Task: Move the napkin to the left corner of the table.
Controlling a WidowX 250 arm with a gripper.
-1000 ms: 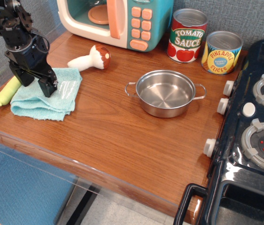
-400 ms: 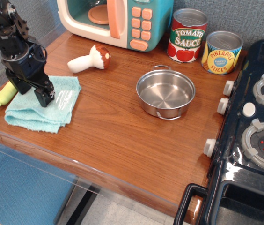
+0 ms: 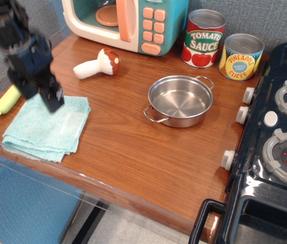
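Observation:
The light teal napkin (image 3: 49, 129) lies flat on the brown wood table (image 3: 133, 147), at its front left corner, with its left edge reaching the table's front edge. A clear tag patch shows near its right edge. My black gripper (image 3: 41, 96) is blurred by motion and hangs over the napkin's back edge. Its two fingers stand apart and hold nothing. The napkin's back left part is hidden behind the gripper.
A yellow-green toy vegetable (image 3: 6, 101) lies just left of the gripper. A toy mushroom (image 3: 96, 64) and a toy microwave (image 3: 133, 20) are behind. A steel pan (image 3: 180, 100) sits mid-table. Two cans (image 3: 203, 38) (image 3: 240, 57) stand at the back. A black toy stove (image 3: 276, 142) fills the right.
The napkin slid toward the front left corner and now lies flat. The gripper let it go and rose. The pan's handles point in different directions from before.

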